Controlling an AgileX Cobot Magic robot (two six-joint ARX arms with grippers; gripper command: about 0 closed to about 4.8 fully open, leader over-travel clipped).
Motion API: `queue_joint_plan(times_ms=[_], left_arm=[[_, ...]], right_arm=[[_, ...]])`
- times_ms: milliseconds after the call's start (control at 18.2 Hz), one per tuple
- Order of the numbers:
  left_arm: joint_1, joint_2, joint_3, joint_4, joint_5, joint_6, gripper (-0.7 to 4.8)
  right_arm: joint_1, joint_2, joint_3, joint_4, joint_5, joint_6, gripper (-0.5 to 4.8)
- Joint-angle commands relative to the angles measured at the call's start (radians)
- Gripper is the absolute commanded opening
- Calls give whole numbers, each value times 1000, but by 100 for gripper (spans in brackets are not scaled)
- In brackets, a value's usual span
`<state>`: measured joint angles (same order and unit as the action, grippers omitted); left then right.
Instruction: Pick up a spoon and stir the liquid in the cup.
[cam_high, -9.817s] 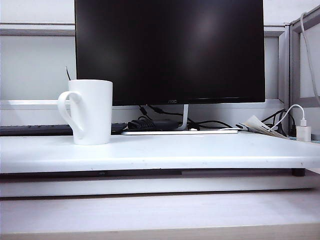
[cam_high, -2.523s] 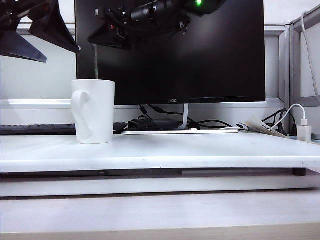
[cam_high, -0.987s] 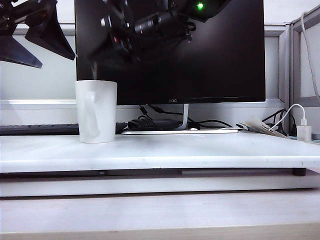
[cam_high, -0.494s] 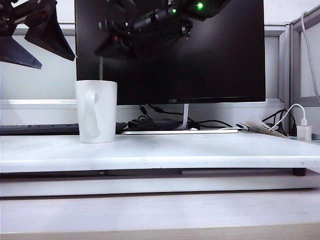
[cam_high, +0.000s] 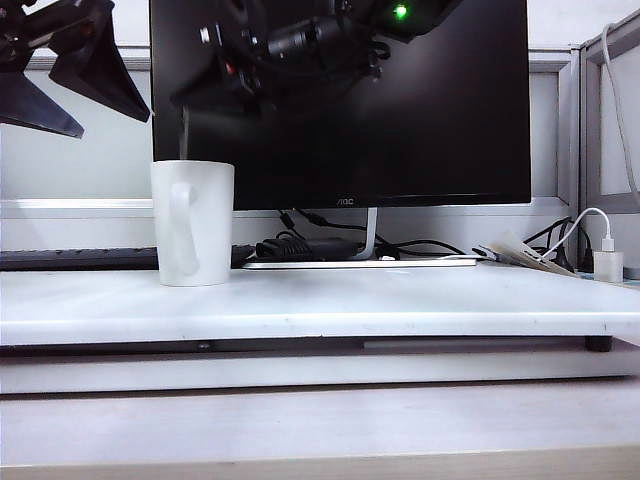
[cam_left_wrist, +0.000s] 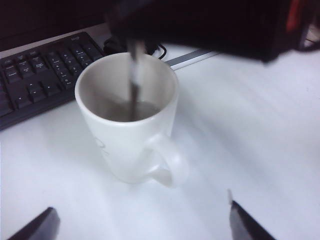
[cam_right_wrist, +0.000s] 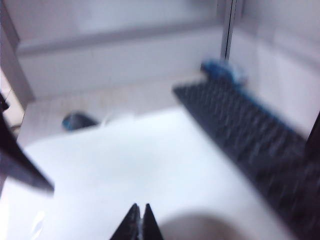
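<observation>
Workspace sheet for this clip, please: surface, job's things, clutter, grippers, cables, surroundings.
Surface: white desk, bare around the mug.
Job's things: white cup upright, liquid inside; spoon stands in it.
Clutter: folded paper at back right.
Grippers: right gripper above the cup, shut on the spoon; left gripper off to the cup's side, open, empty.
Cables: black bundle under the monitor; white charger lead.
Surroundings: dark monitor, black keyboard, partition walls.
</observation>
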<state>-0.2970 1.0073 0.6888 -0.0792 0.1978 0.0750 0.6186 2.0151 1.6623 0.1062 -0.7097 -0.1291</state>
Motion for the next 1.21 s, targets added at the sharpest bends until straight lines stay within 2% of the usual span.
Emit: queue_joint_plan(times_ms=[55, 274, 384, 439, 603, 932, 1042, 1207], left_arm=[[0, -2, 3, 6, -3, 4, 479], [0, -2, 3, 6, -3, 4, 479], [0, -2, 3, 6, -3, 4, 479], [0, -2, 3, 6, -3, 4, 479], [0, -2, 3, 6, -3, 4, 479], [0, -2, 3, 6, -3, 4, 479], [0, -2, 3, 6, -3, 4, 479], [0, -2, 3, 6, -3, 4, 479]], right_arm=[[-1, -7, 3, -110, 82, -26, -6], [-1, -6, 3, -107, 259, -53, -6], [0, -6, 3, -63, 290, -55, -6], [0, -6, 3, -16, 287, -55, -6], [1, -7, 3, 82, 166, -54, -6], [2, -7, 3, 24, 3, -24, -6], [1, -7, 3, -35, 16, -24, -6], [0, -7, 3, -119, 137, -37, -6]])
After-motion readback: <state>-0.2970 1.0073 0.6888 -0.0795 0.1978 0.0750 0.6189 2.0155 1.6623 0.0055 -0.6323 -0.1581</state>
